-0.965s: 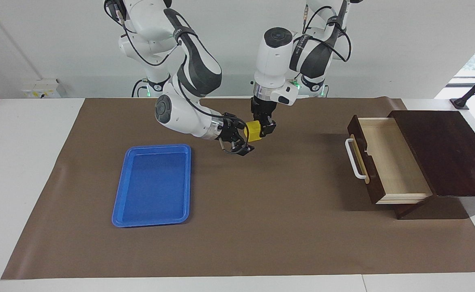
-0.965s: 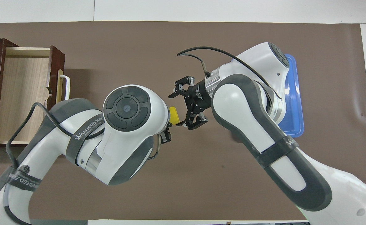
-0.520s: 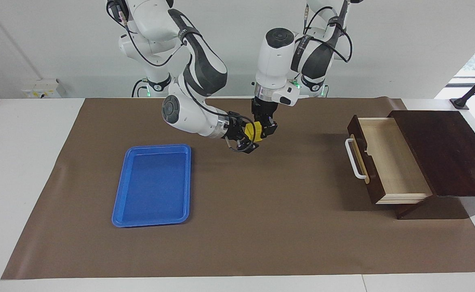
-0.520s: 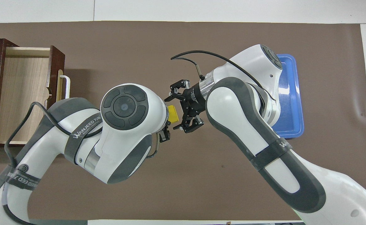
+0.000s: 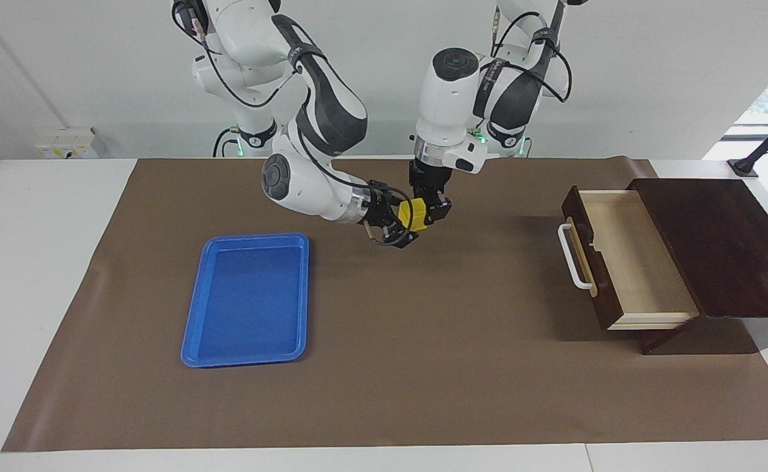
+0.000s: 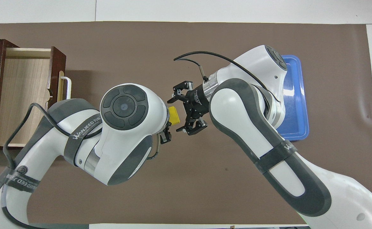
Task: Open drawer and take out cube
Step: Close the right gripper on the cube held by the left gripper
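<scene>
The small yellow cube hangs in the air over the brown mat's middle, on the robots' side. My left gripper points straight down and is shut on it. In the overhead view the left wrist hides most of that hand. My right gripper comes in at a slant from the tray's end. It is open, with its fingers standing on either side of the cube and not closed on it. The drawer of the dark wooden box is pulled out, and its pale wood interior is bare.
A blue plastic tray lies on the mat toward the right arm's end, partly covered by the right arm in the overhead view. The drawer's white bar handle sticks out toward the table's middle. The brown mat covers most of the table.
The right gripper has moved in toward the cube, so its open fingers now flank it. The left gripper with the cube has hardly moved. Grip states are unchanged.
</scene>
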Robot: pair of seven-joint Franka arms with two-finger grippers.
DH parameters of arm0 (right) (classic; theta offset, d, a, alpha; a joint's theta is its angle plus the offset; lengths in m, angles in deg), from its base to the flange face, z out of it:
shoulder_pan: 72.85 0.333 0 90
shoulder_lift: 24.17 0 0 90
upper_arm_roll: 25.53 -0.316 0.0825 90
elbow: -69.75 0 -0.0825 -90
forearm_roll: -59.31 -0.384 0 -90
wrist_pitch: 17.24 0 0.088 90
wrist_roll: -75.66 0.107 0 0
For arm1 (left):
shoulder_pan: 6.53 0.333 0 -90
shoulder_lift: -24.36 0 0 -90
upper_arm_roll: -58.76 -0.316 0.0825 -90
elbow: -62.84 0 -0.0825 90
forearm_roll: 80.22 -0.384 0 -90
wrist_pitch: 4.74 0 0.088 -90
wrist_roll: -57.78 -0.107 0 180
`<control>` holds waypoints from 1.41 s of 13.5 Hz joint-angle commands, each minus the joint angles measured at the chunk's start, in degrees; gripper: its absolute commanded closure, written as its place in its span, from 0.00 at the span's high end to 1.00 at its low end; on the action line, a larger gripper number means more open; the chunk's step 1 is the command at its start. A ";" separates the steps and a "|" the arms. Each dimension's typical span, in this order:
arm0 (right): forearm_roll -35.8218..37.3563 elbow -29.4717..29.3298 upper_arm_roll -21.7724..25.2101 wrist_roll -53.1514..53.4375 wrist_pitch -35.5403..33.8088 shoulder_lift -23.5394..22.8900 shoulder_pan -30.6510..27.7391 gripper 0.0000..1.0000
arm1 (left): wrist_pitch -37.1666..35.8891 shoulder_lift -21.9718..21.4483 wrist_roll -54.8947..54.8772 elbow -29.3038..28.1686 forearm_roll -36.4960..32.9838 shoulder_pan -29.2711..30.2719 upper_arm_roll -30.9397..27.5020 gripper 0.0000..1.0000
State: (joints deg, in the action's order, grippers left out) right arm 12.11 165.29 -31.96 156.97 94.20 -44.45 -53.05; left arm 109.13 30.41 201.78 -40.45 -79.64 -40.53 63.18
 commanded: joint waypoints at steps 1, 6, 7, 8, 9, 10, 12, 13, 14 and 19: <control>0.27 -0.01 -0.07 -0.97 0.10 -0.02 -0.20 0.96 | 0.12 -0.61 0.32 -0.95 0.47 0.07 -0.12 0.00; 0.18 0.61 -0.16 -1.94 0.19 0.33 -0.20 0.00 | 0.56 -0.61 0.32 -1.12 0.47 0.07 -0.12 0.00; 0.18 0.61 -0.16 -2.72 0.02 0.33 -0.20 0.00 | 0.30 -0.61 0.32 -1.03 0.47 0.07 -0.12 0.00; 0.18 0.61 -0.16 -3.77 -0.25 0.50 -0.20 0.00 | 0.56 -0.61 0.32 -1.21 0.47 0.07 -0.12 0.00; 0.18 0.61 -0.16 -5.17 -0.34 0.85 -0.20 0.00 | 0.56 -0.61 0.23 -1.12 0.47 0.07 -0.12 0.00; 0.18 0.61 -0.16 -6.06 -0.42 0.94 -0.20 0.00 | 0.30 -0.69 0.14 -1.03 0.38 0.07 -0.12 0.00; 0.01 0.61 -0.16 -6.24 -0.51 0.94 -0.29 0.00 | 0.21 -0.69 -0.21 -1.12 0.29 0.07 -0.12 0.00; 0.01 0.61 -0.16 -6.24 -0.51 0.94 -0.38 0.00 | 0.04 -0.69 -0.39 -1.03 0.12 0.07 -0.12 0.00; -0.25 0.52 -0.16 -6.24 -0.51 0.94 -0.38 0.00 | 0.12 -0.69 -0.47 -1.12 0.03 0.07 -0.12 0.14; -0.69 0.44 -0.16 -6.24 -0.60 0.94 -0.82 0.00 | -2.51 -1.31 -2.04 -0.68 -2.86 3.57 -0.47 1.00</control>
State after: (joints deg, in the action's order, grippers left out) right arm 12.17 165.43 -31.89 152.11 94.31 -44.24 -53.07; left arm 108.56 30.40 201.87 -40.54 -80.94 -39.77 62.82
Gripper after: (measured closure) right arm 0.436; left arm 0.181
